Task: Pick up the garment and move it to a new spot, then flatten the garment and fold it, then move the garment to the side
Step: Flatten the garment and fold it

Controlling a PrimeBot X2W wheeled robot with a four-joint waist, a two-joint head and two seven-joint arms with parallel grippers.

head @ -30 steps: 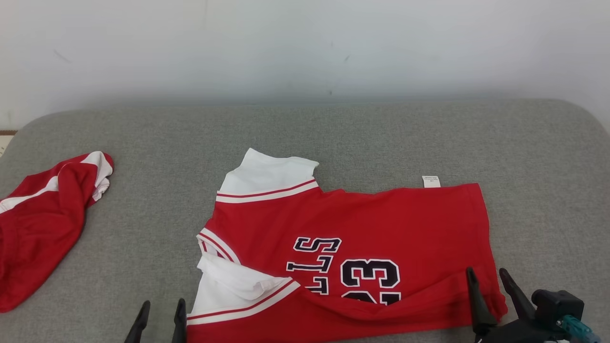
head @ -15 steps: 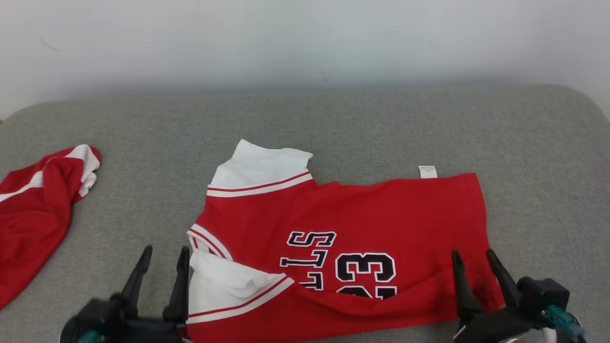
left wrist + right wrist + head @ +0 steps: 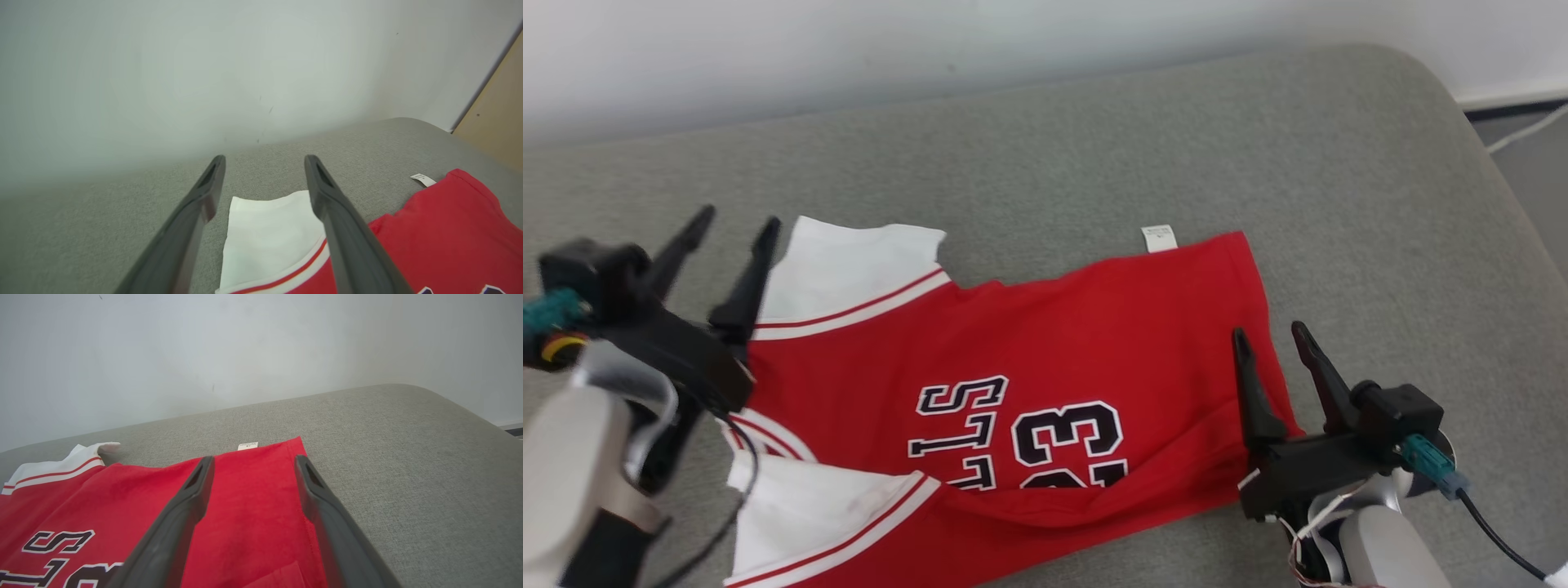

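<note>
The garment [image 3: 1045, 343] is a red jersey with white sleeves and dark lettering, lying flat on the grey cushion [image 3: 1094, 147] with its near edge folded over. My left gripper [image 3: 734, 219] hovers open at the far white sleeve [image 3: 269, 232], nothing between its fingers. My right gripper [image 3: 1270, 336] stands open above the jersey's right hem. In the right wrist view the red hem [image 3: 253, 506] lies under the open right gripper [image 3: 251, 461]. The left gripper [image 3: 264, 159] points over the sleeve's far edge.
A small white label [image 3: 1159, 238] sticks out at the jersey's far edge. A pale wall [image 3: 849, 49] runs behind the cushion. The cushion's right edge drops to a floor with a white cable [image 3: 1523, 135]. A tan panel [image 3: 496, 110] stands at the far right.
The head camera has turned right and down, so the second red garment at the left has left the picture. My left arm has risen up to the far sleeve. Both grippers stayed open.
</note>
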